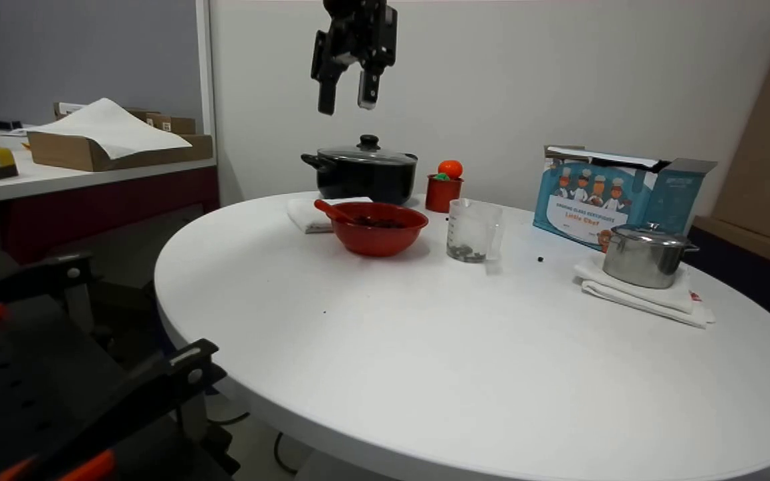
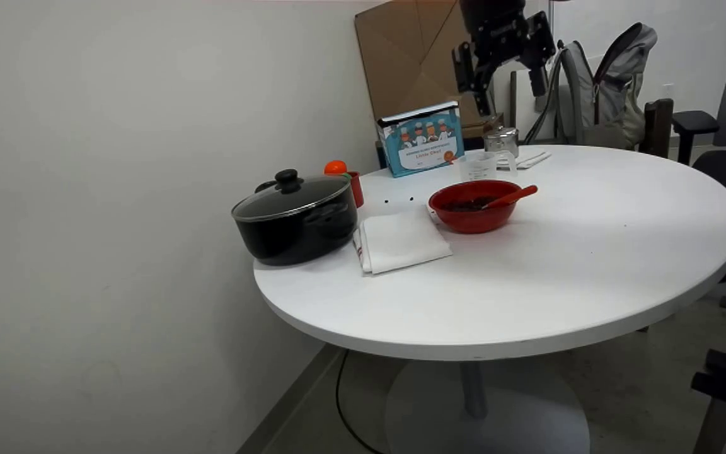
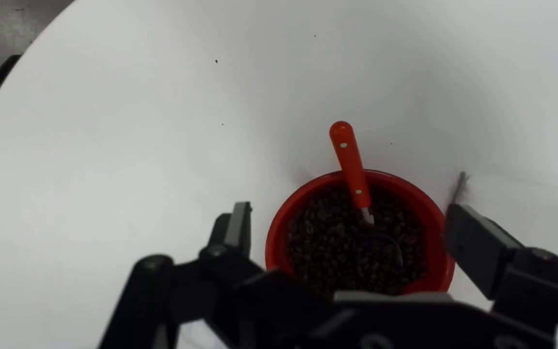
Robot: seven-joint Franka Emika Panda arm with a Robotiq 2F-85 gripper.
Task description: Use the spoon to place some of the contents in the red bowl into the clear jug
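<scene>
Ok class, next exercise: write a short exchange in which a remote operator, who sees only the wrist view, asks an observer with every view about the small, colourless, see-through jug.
Operator: Is there anything inside the see-through jug?
Observer: Yes, an exterior view shows a shallow layer of small dark pieces at its bottom.
Operator: Does it touch the wide, shallow, glossy red bowl?
Observer: No, an exterior view shows a gap between the two.
</scene>
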